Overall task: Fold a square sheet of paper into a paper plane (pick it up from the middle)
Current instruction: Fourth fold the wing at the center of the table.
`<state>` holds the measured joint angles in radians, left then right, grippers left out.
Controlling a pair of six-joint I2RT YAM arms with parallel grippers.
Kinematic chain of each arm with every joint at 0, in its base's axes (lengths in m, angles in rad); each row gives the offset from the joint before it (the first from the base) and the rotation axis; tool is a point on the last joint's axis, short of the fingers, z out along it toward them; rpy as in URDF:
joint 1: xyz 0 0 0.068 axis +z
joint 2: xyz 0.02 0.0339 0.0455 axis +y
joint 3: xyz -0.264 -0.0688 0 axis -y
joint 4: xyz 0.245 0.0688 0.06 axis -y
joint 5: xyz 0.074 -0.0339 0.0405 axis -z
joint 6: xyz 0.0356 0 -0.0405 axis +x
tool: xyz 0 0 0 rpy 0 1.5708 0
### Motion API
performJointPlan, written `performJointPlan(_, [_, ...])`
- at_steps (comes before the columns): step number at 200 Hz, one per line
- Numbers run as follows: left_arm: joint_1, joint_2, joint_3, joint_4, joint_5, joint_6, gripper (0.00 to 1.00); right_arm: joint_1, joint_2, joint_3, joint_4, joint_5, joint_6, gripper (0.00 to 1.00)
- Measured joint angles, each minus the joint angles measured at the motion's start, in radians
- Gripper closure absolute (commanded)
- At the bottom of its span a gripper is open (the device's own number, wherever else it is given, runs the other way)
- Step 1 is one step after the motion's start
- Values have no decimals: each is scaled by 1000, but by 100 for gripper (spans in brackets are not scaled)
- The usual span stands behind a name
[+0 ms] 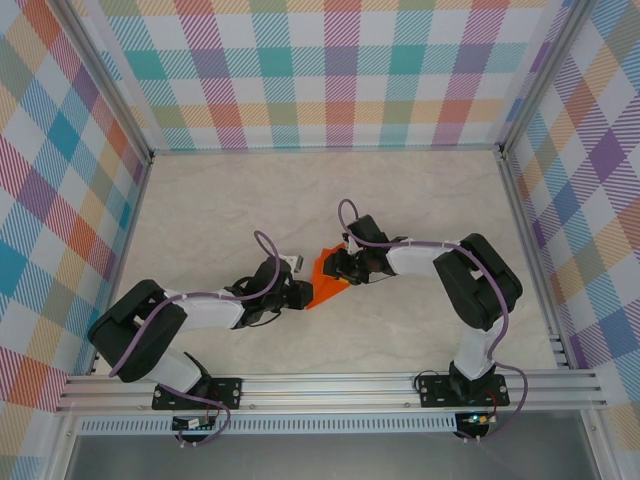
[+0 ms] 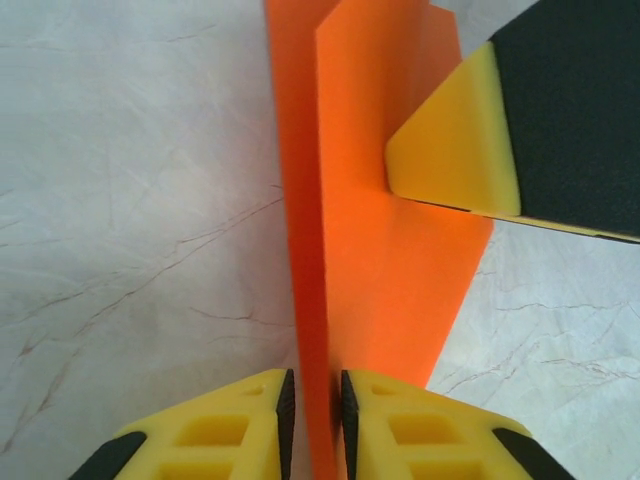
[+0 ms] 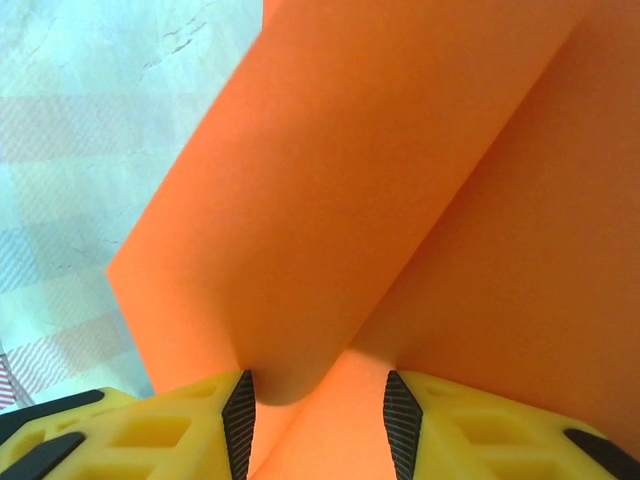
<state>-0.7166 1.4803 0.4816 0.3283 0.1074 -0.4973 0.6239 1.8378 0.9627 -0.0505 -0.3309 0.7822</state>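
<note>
One sheet of orange paper [image 1: 322,285] is counted, folded into layers, with one pale marbled surface [image 1: 250,200] beneath it. Two arms are counted: the left arm [image 1: 180,315] to the left of the sheet and the right arm [image 1: 470,285] to its right. Two hands are counted, the left hand [image 1: 303,293] at the sheet's near-left edge and the right hand [image 1: 338,268] at its far-right edge. Two yellow fingers [image 2: 230,435] with black pads are counted on each hand, four in all. Two purple cables are counted, one [image 1: 258,240] left of the sheet and one [image 1: 342,210] behind it. Three plaid walls are counted around the sheet: the back wall [image 1: 330,70], the left wall [image 1: 60,180] and the right wall [image 1: 590,170].
</note>
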Motion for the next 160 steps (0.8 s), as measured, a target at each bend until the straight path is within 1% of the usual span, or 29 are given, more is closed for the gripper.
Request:
performJointPlan(44, [0, -36, 16, -53, -43, -47, 71, 1, 15, 43, -76, 29, 18, 62])
performJointPlan(85, [0, -44, 53, -73, -56, -93, 70, 6, 20, 61, -107, 47, 23, 63])
performJointPlan(127, [2, -27, 89, -63, -8, -131, 70, 6, 20, 61, -114, 58, 42, 63])
performJointPlan(160, [6, 19, 124, -60, 47, -149, 75, 7, 20, 61, -113, 65, 68, 64])
